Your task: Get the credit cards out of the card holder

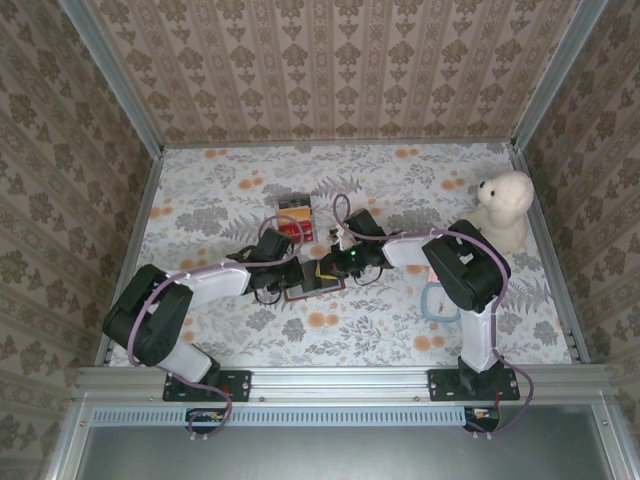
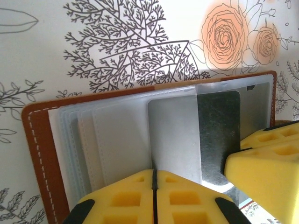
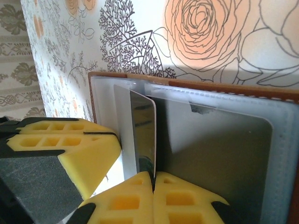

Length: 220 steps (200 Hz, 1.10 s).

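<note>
The card holder (image 3: 196, 84) lies open on floral cloth (image 3: 210, 37). The right gripper (image 3: 153, 179) pinches a grey card (image 3: 142, 135) beside the left gripper (image 3: 100, 137)

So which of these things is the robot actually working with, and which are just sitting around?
Part of the job: card holder; grey card, partly out of its sleeve; left gripper; right gripper.

Just lying about: teddy bear; flat stack of black, yellow and red cards; blue-rimmed item beside the right arm.
</note>
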### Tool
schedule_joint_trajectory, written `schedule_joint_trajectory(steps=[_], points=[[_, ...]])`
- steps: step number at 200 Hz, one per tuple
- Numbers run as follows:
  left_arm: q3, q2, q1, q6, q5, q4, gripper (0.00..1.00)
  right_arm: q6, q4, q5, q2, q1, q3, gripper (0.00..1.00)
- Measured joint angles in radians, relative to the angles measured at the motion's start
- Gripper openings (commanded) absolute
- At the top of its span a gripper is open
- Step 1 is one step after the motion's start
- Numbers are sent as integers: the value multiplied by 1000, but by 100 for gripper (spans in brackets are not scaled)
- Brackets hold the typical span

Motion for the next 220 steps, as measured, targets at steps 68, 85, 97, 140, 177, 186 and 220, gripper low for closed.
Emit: schedule_joint_trajectory(steps=[68, 85, 97, 140, 177, 186, 220], points=[[34, -87, -3, -5, -45, -40, 48, -16, -9, 14, -187, -46, -85, 1], [69, -107, -3, -6, -63, -47, 56, -14, -2, 14, -250, -52, -102, 1], [87, -131, -3, -1, -72, -48, 62, -10, 8, 13, -293, -56, -115, 0], [89, -225, -3, -32, -53, 26, 88, 17, 49, -4, -418, -93, -149, 1], [54, -256, -3, -69, 72, 184, 93, 83, 122, -42, -477, -122, -166, 2], [48, -256, -3, -79, 103, 219, 93, 102, 144, -51, -484, -126, -170, 2], [27, -256, -3, -120, 190, 352, 81, 183, 235, -91, -488, -137, -192, 2]])
